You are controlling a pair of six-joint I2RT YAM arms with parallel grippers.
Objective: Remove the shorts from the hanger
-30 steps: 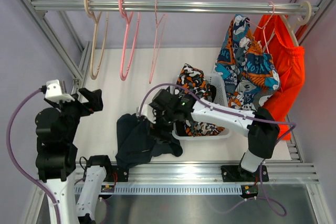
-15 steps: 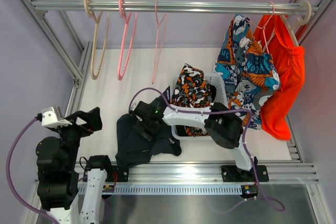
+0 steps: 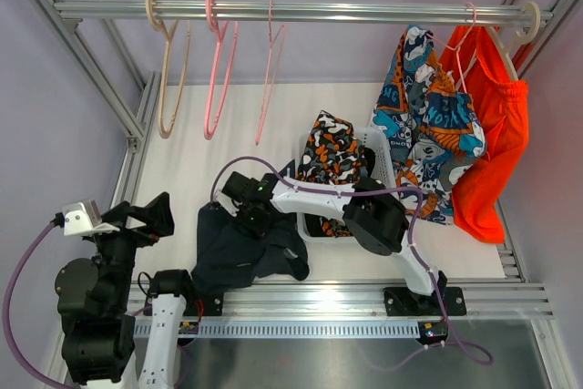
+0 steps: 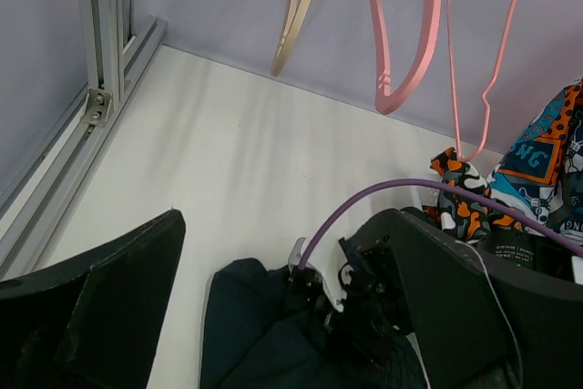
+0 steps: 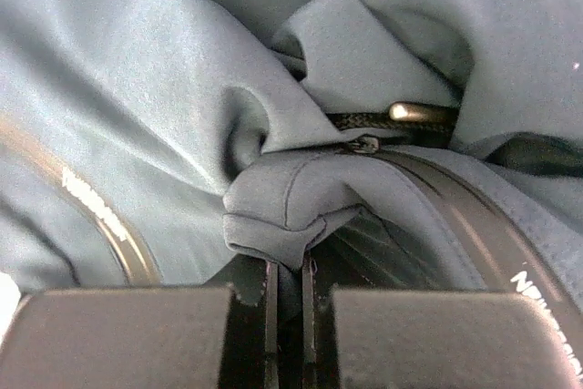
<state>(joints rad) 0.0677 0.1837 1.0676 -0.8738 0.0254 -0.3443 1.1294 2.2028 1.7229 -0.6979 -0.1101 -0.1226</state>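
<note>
From above, a metal rail [image 3: 291, 12] is seen across the far side, and three bare hangers are hung on its left part: a beige hanger [image 3: 167, 70], a pink hanger [image 3: 219, 61] and a thin wire hanger [image 3: 271, 70]. At the right end of the rail, blue patterned shorts [image 3: 428, 116] and orange shorts [image 3: 496, 134] are hung on hangers. The camouflage shorts [image 3: 332, 157] are draped over the left side of a white basket [image 3: 383, 163] on the table [image 3: 191, 161]. The dark shorts [image 3: 241, 252] are heaped on the table near the front edge, left of the basket, off any hanger. The right gripper [image 3: 250, 211] is lowered onto the middle of that heap, while the left gripper [image 3: 153, 214] is held apart to the left. In the left wrist view, the left gripper's fingers [image 4: 100, 298] are spread wide and nothing is held by them; beyond them the dark heap and the right gripper are seen, with a purple cable [image 4: 383, 198] arched above. In the right wrist view, the right gripper is clenched on a fold of the dark shorts, the cloth being pinched between its closed fingers, and a black drawstring [image 5: 364, 120] with a metal tip is seen just above the fold.
</note>
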